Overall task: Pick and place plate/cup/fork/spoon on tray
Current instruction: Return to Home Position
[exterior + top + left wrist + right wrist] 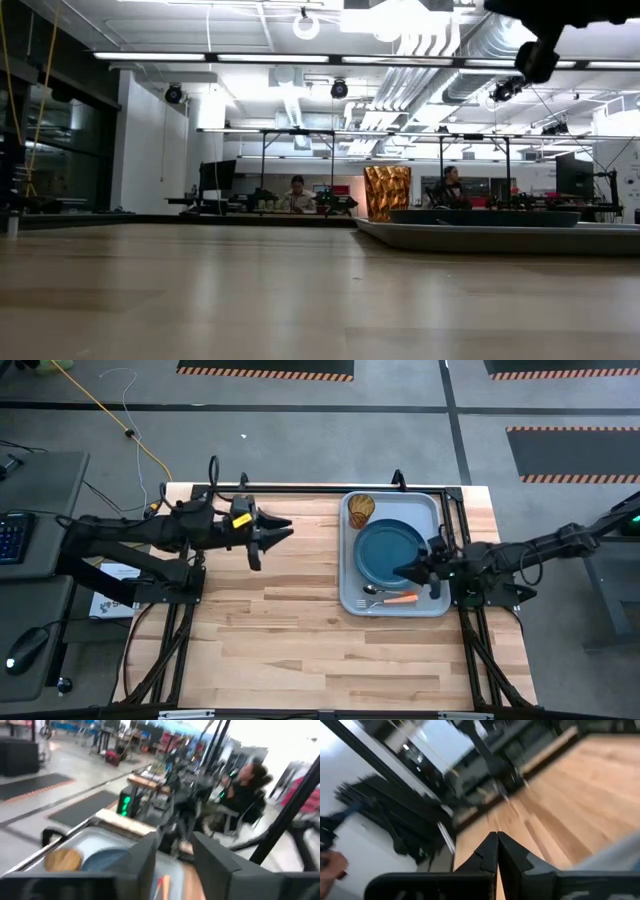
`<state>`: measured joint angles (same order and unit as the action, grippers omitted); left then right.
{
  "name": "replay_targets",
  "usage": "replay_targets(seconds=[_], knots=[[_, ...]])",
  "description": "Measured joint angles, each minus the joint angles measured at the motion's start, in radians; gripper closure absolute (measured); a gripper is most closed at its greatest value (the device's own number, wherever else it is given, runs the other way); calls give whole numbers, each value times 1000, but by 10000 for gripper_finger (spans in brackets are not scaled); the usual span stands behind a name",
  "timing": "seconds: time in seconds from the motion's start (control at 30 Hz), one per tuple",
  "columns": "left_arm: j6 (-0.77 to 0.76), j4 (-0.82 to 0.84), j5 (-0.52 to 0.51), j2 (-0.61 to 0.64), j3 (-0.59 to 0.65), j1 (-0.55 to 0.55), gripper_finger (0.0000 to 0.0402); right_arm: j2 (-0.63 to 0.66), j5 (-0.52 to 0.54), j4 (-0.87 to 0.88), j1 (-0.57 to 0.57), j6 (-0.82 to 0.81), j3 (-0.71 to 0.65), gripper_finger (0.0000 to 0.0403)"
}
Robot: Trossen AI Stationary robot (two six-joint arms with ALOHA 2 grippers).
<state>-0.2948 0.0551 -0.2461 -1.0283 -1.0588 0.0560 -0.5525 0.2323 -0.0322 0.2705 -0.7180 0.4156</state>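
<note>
Left gripper (272,538) spread open, empty, above bare table (300,650); tableware all on tray (441,502).
Cup (361,510) in tray corner, plate (385,550) central, spoon (373,591) and fork (398,600) beside it; right gripper (405,572) pinched closed, empty, over plate's edge. Risk of clipping plate or cutlery if pulled back low.

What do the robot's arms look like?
The left arm and right arm are black, long and jointed, with thin black cables. A yellow label sits near the left gripper. Both it and the right gripper have two pointed dark fingers.
</note>
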Motion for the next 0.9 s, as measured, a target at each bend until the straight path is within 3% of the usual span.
replay_targets(seconds=[0.17, 0.4, 0.67, 0.9], knots=[[-24, -121, 33, 51, 161, -17, 384, 33, -48, -19, -41, 76, 20, 403], [-103, -529, 74, 159, 526, -51, 399, 14, -93, -14, -63, 138, 75, 403], [-149, -390, 86, 454, 711, -143, 401, 10, -29, -10, -64, 62, 87, 403], [-190, -300, 88, 693, 819, -125, 401, 9, -19, -6, -64, 45, 87, 403]])
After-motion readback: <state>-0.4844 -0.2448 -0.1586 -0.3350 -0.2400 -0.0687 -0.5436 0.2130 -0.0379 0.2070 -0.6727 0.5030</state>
